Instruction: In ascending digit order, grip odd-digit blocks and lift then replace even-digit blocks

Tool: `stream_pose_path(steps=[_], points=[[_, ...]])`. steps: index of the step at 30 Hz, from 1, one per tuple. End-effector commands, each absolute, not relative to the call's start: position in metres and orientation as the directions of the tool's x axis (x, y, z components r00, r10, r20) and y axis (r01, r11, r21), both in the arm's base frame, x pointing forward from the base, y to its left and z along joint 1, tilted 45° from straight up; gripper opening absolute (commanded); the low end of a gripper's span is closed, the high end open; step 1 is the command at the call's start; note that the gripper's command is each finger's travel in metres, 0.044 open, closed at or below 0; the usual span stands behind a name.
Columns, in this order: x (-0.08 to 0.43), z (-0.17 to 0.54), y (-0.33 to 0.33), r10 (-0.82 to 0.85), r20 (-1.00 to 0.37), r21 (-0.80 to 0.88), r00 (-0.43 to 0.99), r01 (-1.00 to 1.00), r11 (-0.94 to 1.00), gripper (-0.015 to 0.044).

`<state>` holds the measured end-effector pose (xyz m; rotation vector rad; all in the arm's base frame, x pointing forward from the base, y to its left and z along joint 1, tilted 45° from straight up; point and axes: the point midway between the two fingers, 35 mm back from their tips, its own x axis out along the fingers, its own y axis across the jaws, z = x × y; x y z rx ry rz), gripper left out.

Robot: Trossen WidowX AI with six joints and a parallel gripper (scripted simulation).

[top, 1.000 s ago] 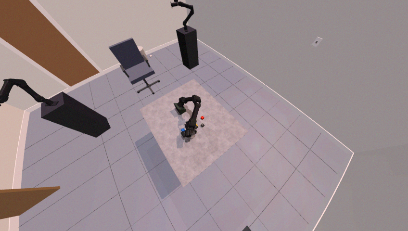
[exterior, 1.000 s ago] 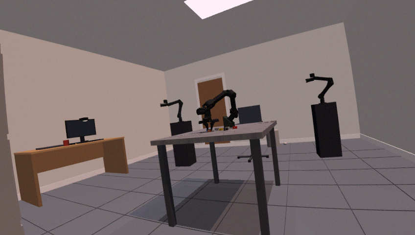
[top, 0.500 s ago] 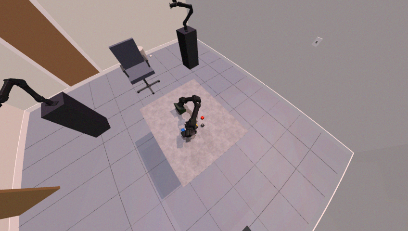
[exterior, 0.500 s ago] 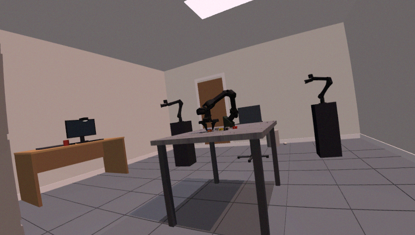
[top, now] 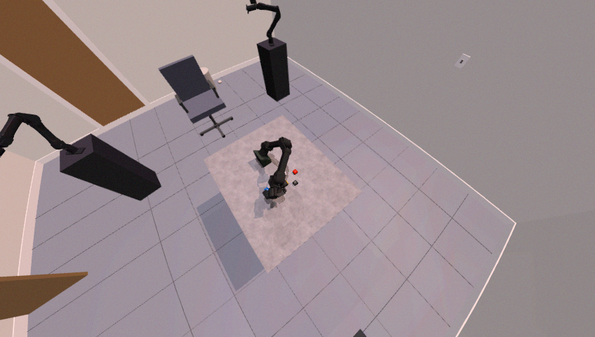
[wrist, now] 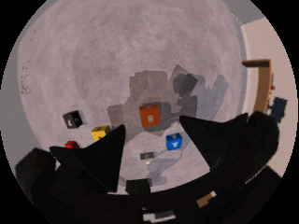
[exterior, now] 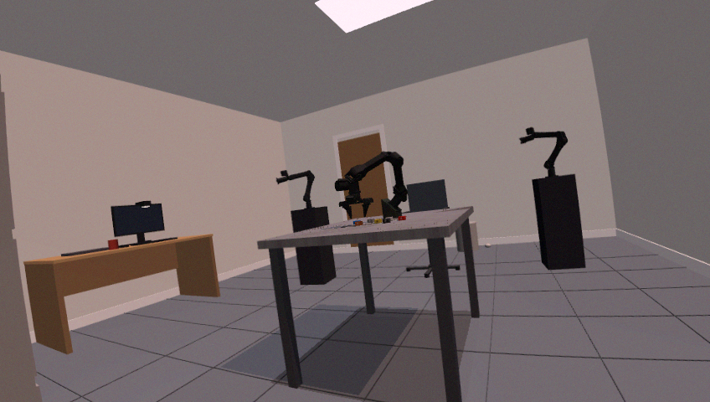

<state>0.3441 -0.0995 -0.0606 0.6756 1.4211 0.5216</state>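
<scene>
The pincer (top: 276, 199) (exterior: 357, 216) (wrist: 153, 122) is hanging spread and empty above the orange block (exterior: 357, 224) (wrist: 149, 116), risking a nudge to the blue block (top: 266, 189) (exterior: 357, 221) (wrist: 174, 141) at lower centre by swinging too low.

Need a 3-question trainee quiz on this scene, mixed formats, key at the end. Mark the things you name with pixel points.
1. True or false: the hand (top: 276, 193) (exterior: 357, 215) (wrist: 153, 122) is closed tight around a block.
2. Fill in: in the wrist view, the orange block (exterior: 358, 224) (wrist: 149, 116) shows the digit ___.
3. Multiple choice: in the wrist view, which block appears to the right of the orange one?
A) yellow block
B) black block
C) blue block (top: 266, 189) (exterior: 357, 221) (wrist: 174, 141)

Key: 1 false; 2 8; 3 C
</scene>
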Motion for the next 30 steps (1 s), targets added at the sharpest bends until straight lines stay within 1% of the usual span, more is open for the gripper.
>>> stream_pose_path(steps=[1, 6, 12, 16, 21, 24, 30], points=[[0.344, -0.053, -0.101, 0.691, -0.717, 0.696, 0.091, 0.056, 0.716, 0.04], [0.345, 0.014, -0.072, 0.688, -0.719, 0.695, 0.098, 0.073, 0.716, 0.04], [0.329, 0.089, -0.028, 0.689, -0.718, 0.696, 0.101, 0.082, 0.714, 0.04], [0.308, 0.135, 0.005, 0.69, -0.717, 0.696, 0.096, 0.075, 0.714, 0.04], [0.27, 0.183, 0.043, 0.696, -0.713, 0.701, 0.089, 0.066, 0.71, 0.04], [0.249, 0.201, 0.058, 0.7, -0.709, 0.705, 0.085, 0.062, 0.707, 0.04], [0.248, 0.202, 0.059, 0.7, -0.709, 0.705, 0.085, 0.062, 0.707, 0.04]])
